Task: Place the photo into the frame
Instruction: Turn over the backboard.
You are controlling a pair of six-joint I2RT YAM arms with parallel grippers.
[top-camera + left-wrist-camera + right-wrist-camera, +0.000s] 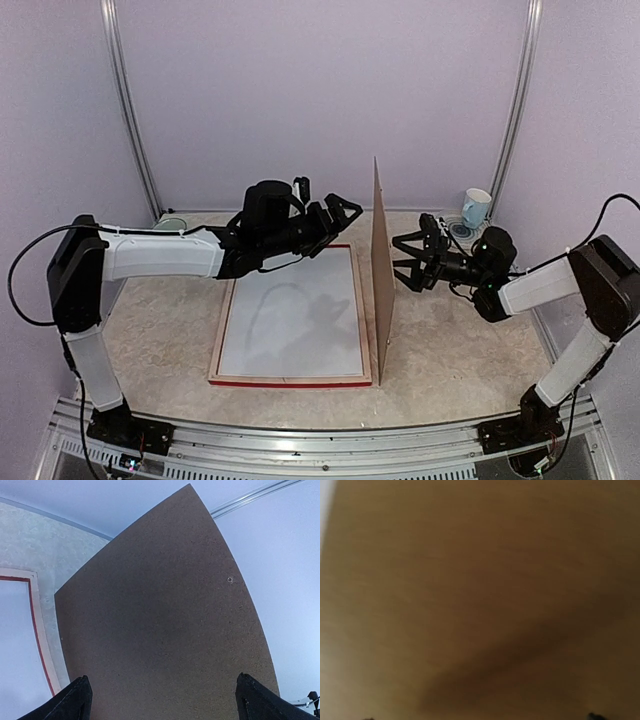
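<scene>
The frame (222, 330) lies flat on the table, pale wood side up, its red edge toward me. A plain white sheet (295, 320) fills it; no cat print shows, and I cannot tell whether this is the photo's back. A brown backing board (381, 270) stands upright on its edge along the frame's right side. My left gripper (345, 222) is open and empty just left of the board, facing it (165, 605). My right gripper (398, 262) is open against the board's right face, which fills the right wrist view (480, 580).
A white and blue cup (477, 208) stands at the back right corner. A small greenish object (170, 224) sits at the back left. Pale walls and metal posts enclose the table. The frame's rim also shows in the left wrist view (37, 630).
</scene>
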